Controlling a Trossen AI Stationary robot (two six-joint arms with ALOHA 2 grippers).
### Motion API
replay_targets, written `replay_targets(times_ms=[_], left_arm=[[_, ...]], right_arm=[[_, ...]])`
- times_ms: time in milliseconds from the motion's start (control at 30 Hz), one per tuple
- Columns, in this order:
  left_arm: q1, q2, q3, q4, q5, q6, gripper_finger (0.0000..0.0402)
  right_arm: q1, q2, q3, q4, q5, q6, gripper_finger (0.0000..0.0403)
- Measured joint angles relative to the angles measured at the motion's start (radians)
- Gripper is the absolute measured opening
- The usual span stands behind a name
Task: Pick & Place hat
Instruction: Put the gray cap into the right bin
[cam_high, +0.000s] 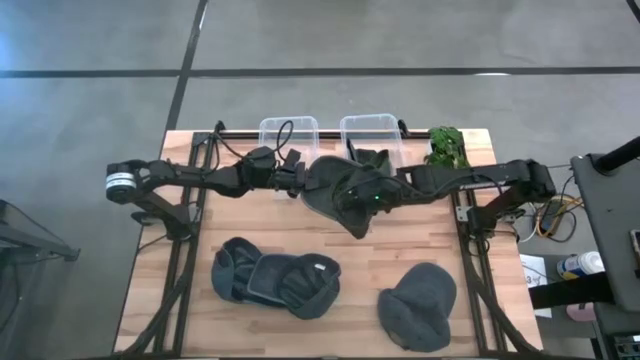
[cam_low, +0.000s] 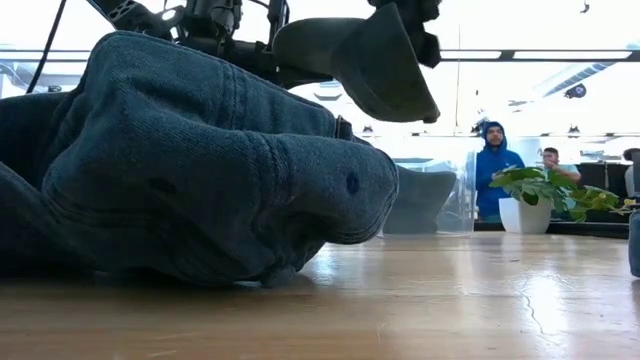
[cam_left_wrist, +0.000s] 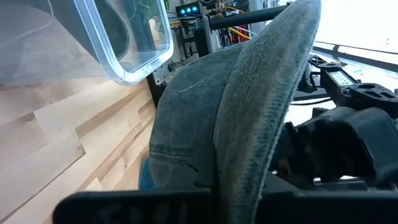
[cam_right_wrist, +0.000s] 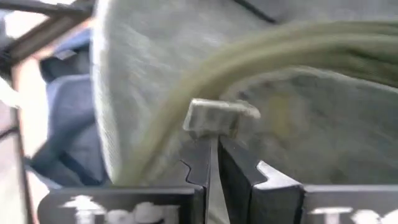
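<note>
hat (cam_high: 345, 193), dark grey and soft, hangs stretched between both grippers' jaws, left (cam_high: 298, 180) and right (cam_high: 392, 183) clamped on it.

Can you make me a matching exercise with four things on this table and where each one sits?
Things:
1. held hat
2. grey cap
3. potted plant
4. clear bins

Places:
A. far right corner of the table
B. near right part of the table
C. lifted between the left gripper and right gripper
D. far edge, middle

Pairs: 1-C, 2-B, 3-A, 4-D
</note>
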Motion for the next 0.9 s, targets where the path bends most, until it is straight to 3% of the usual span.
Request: replay_targets(times_ms=[200,467,600,733,900], left_arm=[[0.000,0.000,-0.006,-0.009,0.003,0.033,0.0010],[-0.006,-0.002,-0.006,-0.066,0.126,0.147,0.0010],[-0.007,-0.001,-0.002,-0.080,0.219,0.208,0.0010],[-0.009,0.001,0.010,-0.116,0.335,0.235,0.0010],[-0.023,0.001,0.044,-0.235,0.342,0.295,0.0010]], right_arm=[[-0.001,-0.096,0.031,-0.210,0.137,0.010,0.0027],[-0.019,-0.268,0.033,-0.219,0.187,0.047,0.0027],[-0.029,-0.293,0.033,-0.218,0.180,0.045,0.0039],[-0.037,-0.288,0.032,-0.208,0.081,0.041,0.0075],[-0.037,-0.221,0.032,-0.145,0.001,0.042,0.0135]])
